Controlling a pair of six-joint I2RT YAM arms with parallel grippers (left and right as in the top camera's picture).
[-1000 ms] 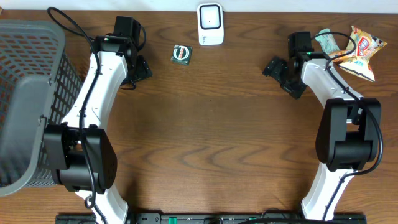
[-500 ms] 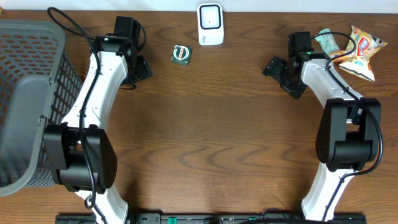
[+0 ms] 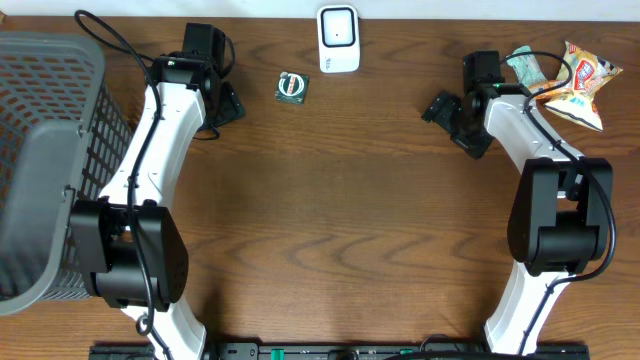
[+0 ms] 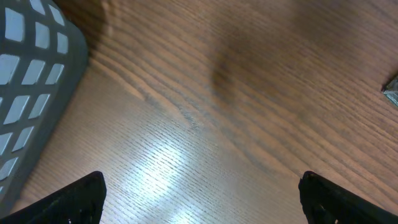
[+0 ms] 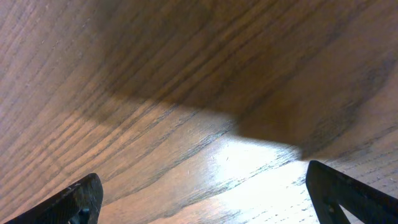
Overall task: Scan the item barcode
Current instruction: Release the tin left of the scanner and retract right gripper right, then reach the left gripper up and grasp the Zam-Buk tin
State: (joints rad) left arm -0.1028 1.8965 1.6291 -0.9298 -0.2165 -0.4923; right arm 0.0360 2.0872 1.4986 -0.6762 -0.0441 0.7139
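left gripper and right gripper wide; small packet near white scanner; grey basket leftmost

The table was brown wood with a strong grain, smooth and lightly varnished, throwing back soft patches of light, and the scanner standing on it had a white, smooth, glossy plastic shell. Just left of the scanner lay a small packet in dark, slightly shiny wrapping, far to its left stood a basket of matt grey plastic mesh, and far to its right lay snack bags of crinkled, glossy film. The left arm and right arm wore smooth white plastic covers with matt black joints.
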